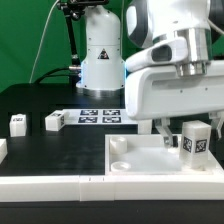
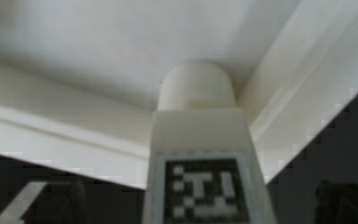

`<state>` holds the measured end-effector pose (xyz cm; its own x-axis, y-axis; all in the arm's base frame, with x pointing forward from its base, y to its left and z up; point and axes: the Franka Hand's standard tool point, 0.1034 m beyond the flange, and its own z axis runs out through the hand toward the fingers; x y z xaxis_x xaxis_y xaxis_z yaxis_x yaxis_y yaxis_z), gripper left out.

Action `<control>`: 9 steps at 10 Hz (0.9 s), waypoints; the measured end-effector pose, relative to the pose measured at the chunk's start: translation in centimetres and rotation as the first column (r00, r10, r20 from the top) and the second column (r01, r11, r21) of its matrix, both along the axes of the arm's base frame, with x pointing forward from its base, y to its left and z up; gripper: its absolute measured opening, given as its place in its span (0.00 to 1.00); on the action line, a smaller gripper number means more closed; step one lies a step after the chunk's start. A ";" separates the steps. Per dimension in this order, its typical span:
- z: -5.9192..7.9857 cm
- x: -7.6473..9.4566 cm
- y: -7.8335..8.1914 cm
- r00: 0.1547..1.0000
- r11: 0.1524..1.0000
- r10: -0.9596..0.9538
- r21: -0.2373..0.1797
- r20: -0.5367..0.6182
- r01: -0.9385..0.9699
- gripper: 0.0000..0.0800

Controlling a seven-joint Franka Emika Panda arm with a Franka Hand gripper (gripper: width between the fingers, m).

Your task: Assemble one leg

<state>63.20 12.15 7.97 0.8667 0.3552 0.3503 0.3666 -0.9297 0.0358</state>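
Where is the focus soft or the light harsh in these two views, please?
Exterior view: the arm up close is bright and soft-edged, the leg shows a distinct tag. Wrist view: the leg fills the middle, its tag slightly blurred; the tray-like part behind is washed-out white.

The exterior view is bright and evenly lit, so the white tray-like part [image 1: 150, 178] and the arm housing [image 1: 180, 90] in the upper right of the frame are nearly washed out. The black table [image 1: 50, 150] shows only a faint sheen and soft shadows close under things. Both pictures are coarse, and in the wrist view the leg [image 2: 202, 120] is blurred, its tag [image 2: 206, 190] smeared, with dark patches beside it.
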 end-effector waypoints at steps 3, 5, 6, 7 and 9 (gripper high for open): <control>1.3 0.1 -0.1 1.000 1.000 0.001 -0.005 -0.012 -0.001 0.81; 1.0 -0.2 0.0 0.999 1.000 0.002 -0.012 -0.044 -0.002 0.81; 0.7 -0.8 0.0 0.992 1.000 0.003 -0.028 -0.129 -0.007 0.81; 0.4 -0.9 -0.3 0.984 0.999 0.002 -0.042 -0.179 -0.010 0.81; -0.2 -1.5 -1.1 0.940 0.997 -0.009 -0.078 -0.341 -0.019 0.81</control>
